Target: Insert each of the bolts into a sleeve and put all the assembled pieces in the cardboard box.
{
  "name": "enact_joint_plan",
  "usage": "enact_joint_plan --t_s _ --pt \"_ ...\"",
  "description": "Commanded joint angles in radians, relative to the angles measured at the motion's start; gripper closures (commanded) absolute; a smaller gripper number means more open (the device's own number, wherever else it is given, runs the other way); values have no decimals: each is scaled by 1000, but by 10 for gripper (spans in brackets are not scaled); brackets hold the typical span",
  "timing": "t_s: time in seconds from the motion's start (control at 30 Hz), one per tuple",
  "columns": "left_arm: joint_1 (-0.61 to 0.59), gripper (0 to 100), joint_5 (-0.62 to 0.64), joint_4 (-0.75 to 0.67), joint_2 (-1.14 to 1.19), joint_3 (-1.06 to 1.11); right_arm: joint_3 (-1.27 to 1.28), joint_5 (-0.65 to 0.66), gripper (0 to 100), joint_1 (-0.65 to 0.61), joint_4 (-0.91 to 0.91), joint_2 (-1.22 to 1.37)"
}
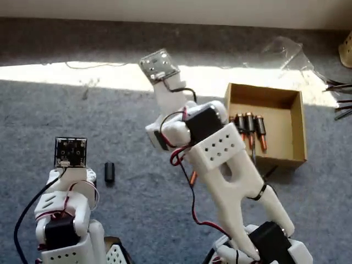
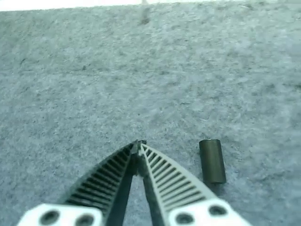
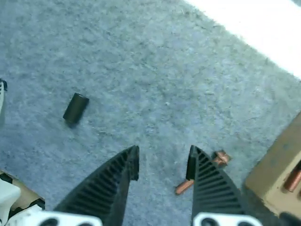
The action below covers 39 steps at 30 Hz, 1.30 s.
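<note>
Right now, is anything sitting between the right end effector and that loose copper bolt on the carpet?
Nothing visible does. The bolt lies on bare carpet right by one finger of the open right end effector, which partly hides it. The cardboard box stands off to the side.

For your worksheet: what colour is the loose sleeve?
Black; the sleeve shows best in left wrist view.
</note>
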Motion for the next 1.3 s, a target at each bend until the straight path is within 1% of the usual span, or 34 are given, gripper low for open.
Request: enact_joint_plan --t_s 0.0,0.1,0.13,0.23,0.33,0.5,0.7,0.97,1.13,1.27 --pt "-88 994 2 2 -12 -47 87 -49 850 -61 -122 -33" --pt "-107 994 2 5 -12 -44 171 -60 850 -85 -226 -33" --pt "-113 994 2 5 -12 -44 191 -100 850 -94 -243 -33" --pt "-134 994 2 5 -12 -42 226 -298 850 -119 -249 -33" --pt "-154 994 2 2 -12 -21 225 -402 848 -153 -255 -33" --pt "-171 994 2 -2 -12 -5 223 -491 846 -216 -343 -31" --pt "-171 994 0 -2 -12 4 231 -628 846 -219 -363 -31" --pt "-171 994 0 -2 -12 12 274 -647 845 -245 -371 -30" --pt "-171 994 -2 -2 -12 13 397 -644 849 -266 -512 -31" --pt "-171 994 -3 -3 -12 30 463 -646 849 -268 -587 -31"
